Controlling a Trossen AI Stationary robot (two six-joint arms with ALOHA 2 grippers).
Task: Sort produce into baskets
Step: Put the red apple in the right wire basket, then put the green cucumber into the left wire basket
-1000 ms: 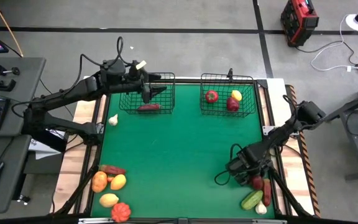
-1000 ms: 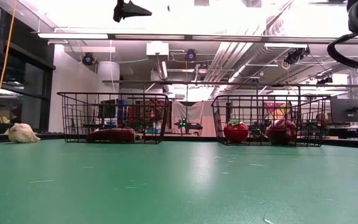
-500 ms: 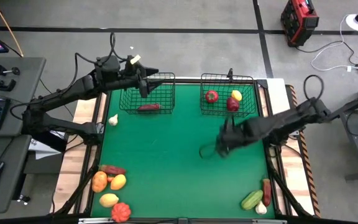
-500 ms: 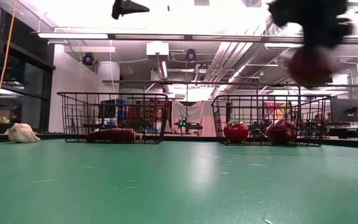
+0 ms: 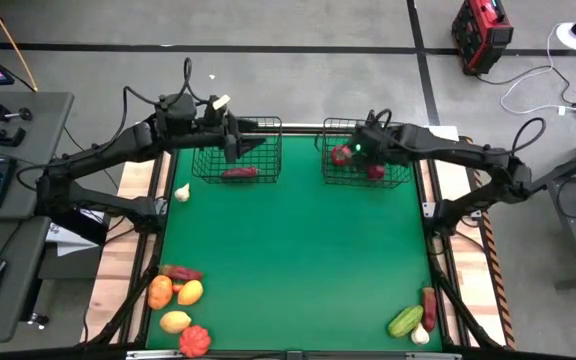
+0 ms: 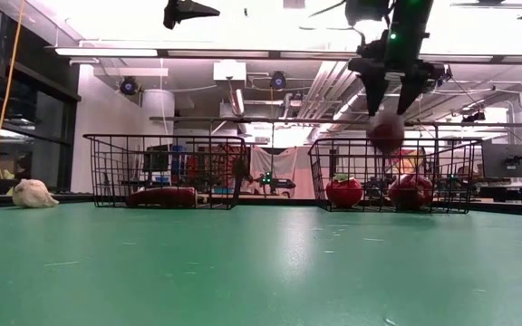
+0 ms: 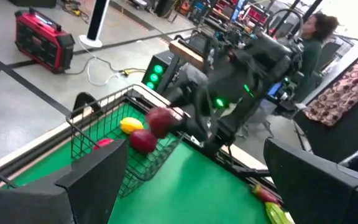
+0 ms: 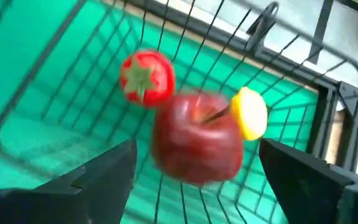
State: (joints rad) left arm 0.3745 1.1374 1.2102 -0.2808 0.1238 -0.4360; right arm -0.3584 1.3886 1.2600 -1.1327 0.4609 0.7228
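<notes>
- Red apple [image 8: 196, 146] drops free from my spread right gripper [image 6: 393, 98] above the right basket [image 5: 405, 180]; this drop-off looks finished
- Next: fetch another piece; left gripper [image 5: 236, 150] waits open over the left basket [image 5: 208, 170]

**A:** Where are the baskets?

**B:** Two black wire-mesh baskets stand at the table's far edge. The left basket [image 5: 236, 153] holds one long dark red piece [image 5: 239, 172]. The right basket [image 5: 368, 152] holds a red tomato [image 8: 146, 77], a yellow piece [image 8: 250, 113] and another red fruit [image 6: 410, 191].

**A:** Anything else?

**B:** A dark red apple [image 8: 196, 139] is in the air above the right basket. A white garlic [image 5: 182, 192] lies beside the left basket. Orange, yellow and red pieces [image 5: 177, 302] cluster at the near left corner; a green piece [image 5: 405, 321] lies near right.
</notes>
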